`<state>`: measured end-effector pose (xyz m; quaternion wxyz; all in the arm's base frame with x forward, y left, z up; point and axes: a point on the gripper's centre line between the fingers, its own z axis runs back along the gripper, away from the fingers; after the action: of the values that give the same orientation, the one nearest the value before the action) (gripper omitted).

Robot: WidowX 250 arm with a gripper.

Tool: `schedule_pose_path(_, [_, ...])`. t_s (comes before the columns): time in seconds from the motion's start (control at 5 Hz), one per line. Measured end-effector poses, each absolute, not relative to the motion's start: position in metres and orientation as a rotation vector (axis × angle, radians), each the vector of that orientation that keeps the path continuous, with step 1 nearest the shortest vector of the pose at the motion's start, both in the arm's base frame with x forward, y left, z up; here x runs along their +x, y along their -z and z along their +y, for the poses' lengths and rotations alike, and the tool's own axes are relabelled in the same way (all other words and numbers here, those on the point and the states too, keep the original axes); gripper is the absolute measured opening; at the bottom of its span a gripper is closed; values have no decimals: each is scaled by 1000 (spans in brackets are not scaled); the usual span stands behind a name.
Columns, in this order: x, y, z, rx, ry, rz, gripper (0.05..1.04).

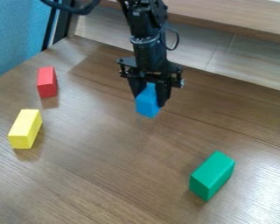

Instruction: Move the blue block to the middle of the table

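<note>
Gripper (148, 99): closed on the blue block (147, 106), one finger along each side of it, pointing down. The blue block lies up and to the left of the green block (212, 175) in the camera view, well apart from it, toward the table's far edge. Whether its lower end touches the table (113, 179) cannot be determined.

Green block, taken as the reference point: resting on the table, its long top face slanting from lower left to upper right, touching no other block.

Yellow block (25, 129): on the table, well to the left of the green block and somewhat farther up the view, also set at a slant.

Red block (47, 82): on the table, farther up and left of the green block — beyond the yellow one, with a gap between the two.

Black arm (147, 46): enters from the top edge, up and left of the green block. A dark cable (72, 8) curves across the upper left, farther from the green block than the arm's lower section.
</note>
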<state>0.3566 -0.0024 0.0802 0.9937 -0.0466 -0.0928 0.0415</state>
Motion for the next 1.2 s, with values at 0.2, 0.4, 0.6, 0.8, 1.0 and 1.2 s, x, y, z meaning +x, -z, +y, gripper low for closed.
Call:
schedule_pose_path(0.2, [355,-78,-1,-83,-78,-163,577])
schedule_pose_path(0.4, [357,-84,0,-70,-67,-150,627])
schedule_pose_path(0.6, [356,-84,1,-66,-70,-142,951])
schedule_pose_path(0.8, [356,-84,-1,-64,-70,-142,1009])
schedule_pose_path(1.0, [358,-84,-1,-62,-73,-150,1003])
schedule_pose_path(1.2, [359,-78,-3,-80,-102,-176,999])
